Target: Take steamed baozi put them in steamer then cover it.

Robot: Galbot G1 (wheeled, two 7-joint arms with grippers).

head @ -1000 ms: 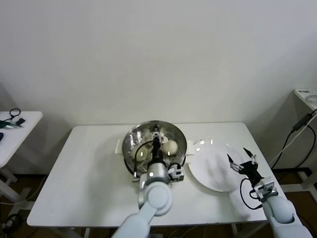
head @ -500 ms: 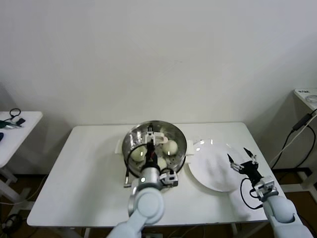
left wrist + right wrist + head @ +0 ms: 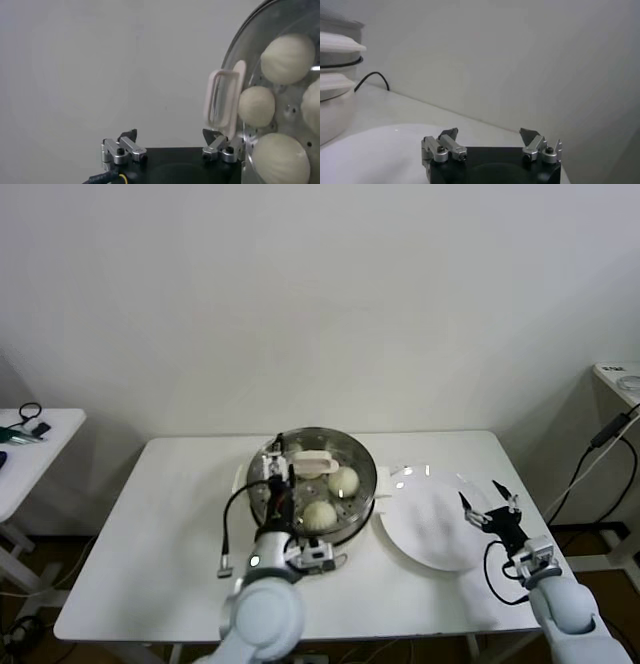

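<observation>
Steamer: steel pot on white table, glass cover seated on top. Steamed baozi: visible inside through the glass. Cover's bar handle: cream-white. Left gripper: jaws apart, empty, over the steamer's left rim. Right gripper: jaws apart, empty, over the right edge of the white plate.

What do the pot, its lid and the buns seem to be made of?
The pot looks like polished steel: shiny, mirror-like wall. The lid seems clear glass in a metal rim, since the buns show through it; its cream handle is probably plastic. The buns look like soft matte dough, smooth and pale.
</observation>
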